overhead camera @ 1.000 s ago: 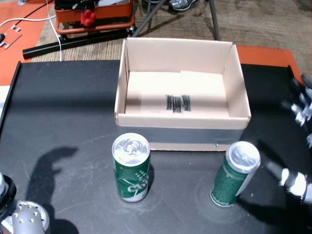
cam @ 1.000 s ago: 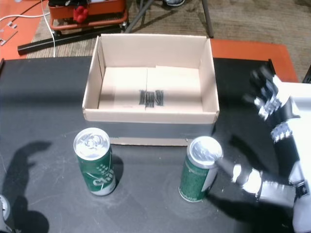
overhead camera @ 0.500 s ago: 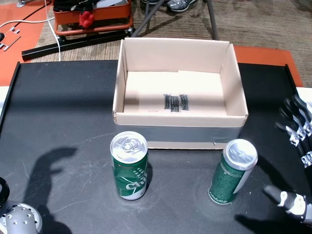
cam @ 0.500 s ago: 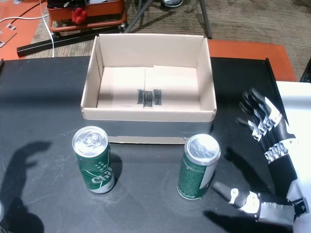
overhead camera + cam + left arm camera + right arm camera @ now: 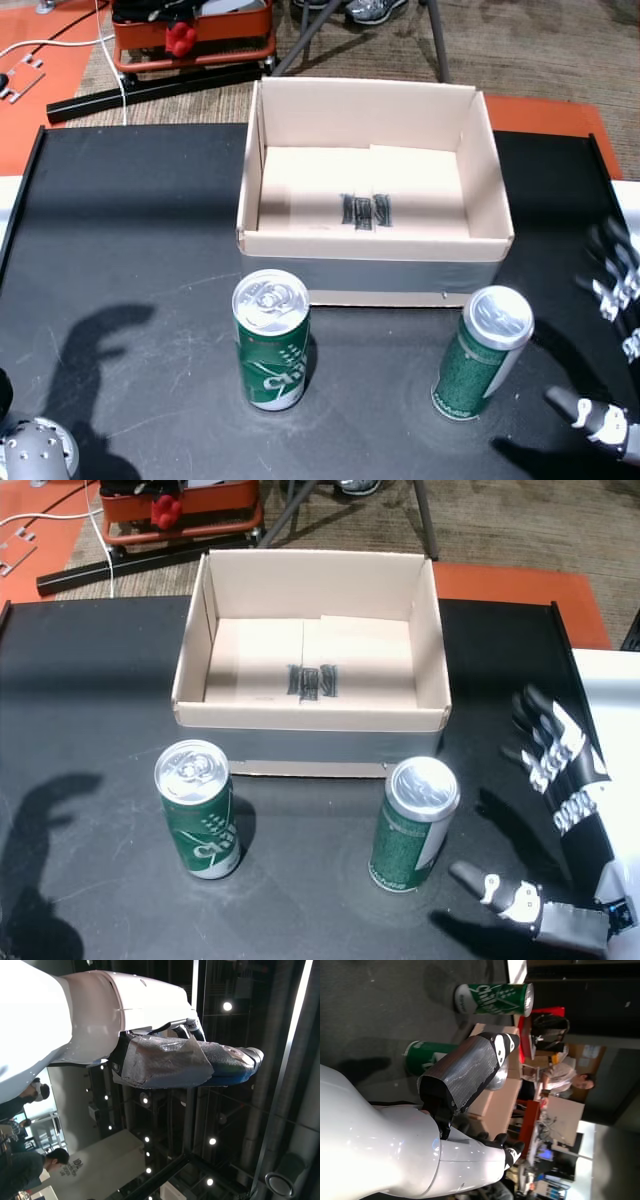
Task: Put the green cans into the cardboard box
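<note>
Fingers (image 5: 548,742) of right hand (image 5: 565,820) spread, empty, beside cylindrical green can (image 5: 412,826); left hand's unclear

White script is seen on the upright green aluminium can (image 5: 272,345), possibly "Chill"; nothing else can be read.

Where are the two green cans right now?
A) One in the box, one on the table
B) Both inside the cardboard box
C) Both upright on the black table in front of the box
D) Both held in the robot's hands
C: both green cans stand upright on the black table before the empty cardboard box.
</note>
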